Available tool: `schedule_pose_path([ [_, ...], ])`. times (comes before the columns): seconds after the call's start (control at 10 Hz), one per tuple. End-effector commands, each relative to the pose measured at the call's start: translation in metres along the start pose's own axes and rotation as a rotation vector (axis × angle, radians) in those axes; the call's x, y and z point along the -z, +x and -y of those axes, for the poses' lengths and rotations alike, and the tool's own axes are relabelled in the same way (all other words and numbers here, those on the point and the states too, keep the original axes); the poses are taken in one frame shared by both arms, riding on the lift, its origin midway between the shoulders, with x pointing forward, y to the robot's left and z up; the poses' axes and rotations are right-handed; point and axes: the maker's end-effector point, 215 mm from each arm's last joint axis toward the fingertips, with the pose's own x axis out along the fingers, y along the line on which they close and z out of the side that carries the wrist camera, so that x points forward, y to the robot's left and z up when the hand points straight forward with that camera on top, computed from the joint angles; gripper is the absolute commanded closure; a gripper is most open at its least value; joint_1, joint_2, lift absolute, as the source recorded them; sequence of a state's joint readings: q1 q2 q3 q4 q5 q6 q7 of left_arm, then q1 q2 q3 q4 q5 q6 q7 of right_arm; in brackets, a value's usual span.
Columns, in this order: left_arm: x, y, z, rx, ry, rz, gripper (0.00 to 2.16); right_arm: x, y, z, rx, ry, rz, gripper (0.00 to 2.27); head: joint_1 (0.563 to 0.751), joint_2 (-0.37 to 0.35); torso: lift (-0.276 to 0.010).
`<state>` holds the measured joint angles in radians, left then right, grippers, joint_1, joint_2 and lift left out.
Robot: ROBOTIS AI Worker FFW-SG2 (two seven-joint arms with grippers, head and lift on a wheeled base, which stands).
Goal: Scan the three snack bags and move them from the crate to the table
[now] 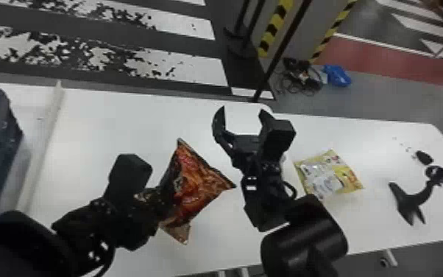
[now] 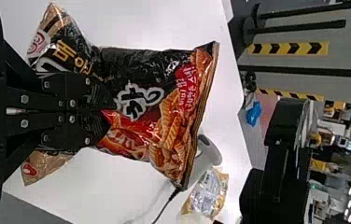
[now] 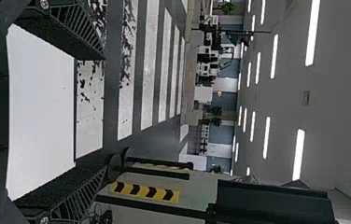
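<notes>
Over the table (image 1: pixel 110 121), the left gripper (image 2: pixel 102 110) clamps the red-and-black snack bag (image 2: pixel 176 135), its far end left exposed, likely for scanning, while the right gripper (image 1: pixel 243 110) hangs near, spread and empty, perhaps to help, and the yellow bag (image 1: pixel 350 176) lies flat below, well apart from the crate (image 1: pixel 5 129).

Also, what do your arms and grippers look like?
Both arms are black. The left gripper has round silver screws on its fingers and ribbed tips. The right gripper has slatted, tapering fingers and a boxy black housing at its side. Behind it, the right arm has a looped black cable and a cylindrical black casing.
</notes>
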<state>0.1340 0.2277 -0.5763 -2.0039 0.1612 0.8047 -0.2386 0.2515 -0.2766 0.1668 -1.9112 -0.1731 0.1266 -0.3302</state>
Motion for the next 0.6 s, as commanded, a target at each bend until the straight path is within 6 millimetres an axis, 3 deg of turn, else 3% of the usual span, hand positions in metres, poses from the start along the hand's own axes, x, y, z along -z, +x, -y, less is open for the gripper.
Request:
schedule_pose_path([
  [0.0, 0.007, 0.022, 0.005, 0.025, 0.006, 0.013, 2.14, -0.002, -0.001, -0.002, -0.004, 0.000, 0.004, 0.05, 0.695, -0.350, -0.062],
  [0.2, 0.020, 0.046, 0.004, 0.025, 0.016, 0.029, 2.07, -0.003, -0.001, -0.001, -0.004, -0.002, 0.008, 0.05, 0.695, -0.350, -0.062],
  [0.3, 0.021, 0.058, 0.004, 0.024, 0.034, 0.059, 1.74, -0.003, -0.001, -0.002, -0.009, 0.001, 0.006, 0.05, 0.695, -0.350, -0.062],
  [0.4, 0.021, 0.064, 0.004, 0.026, 0.030, 0.070, 0.38, -0.003, -0.001, -0.003, -0.012, 0.000, 0.006, 0.05, 0.695, -0.350, -0.062],
  [0.5, 0.017, 0.064, 0.007, 0.031, 0.030, 0.081, 0.00, -0.003, -0.001, -0.002, -0.011, 0.000, 0.006, 0.05, 0.695, -0.350, -0.062],
])
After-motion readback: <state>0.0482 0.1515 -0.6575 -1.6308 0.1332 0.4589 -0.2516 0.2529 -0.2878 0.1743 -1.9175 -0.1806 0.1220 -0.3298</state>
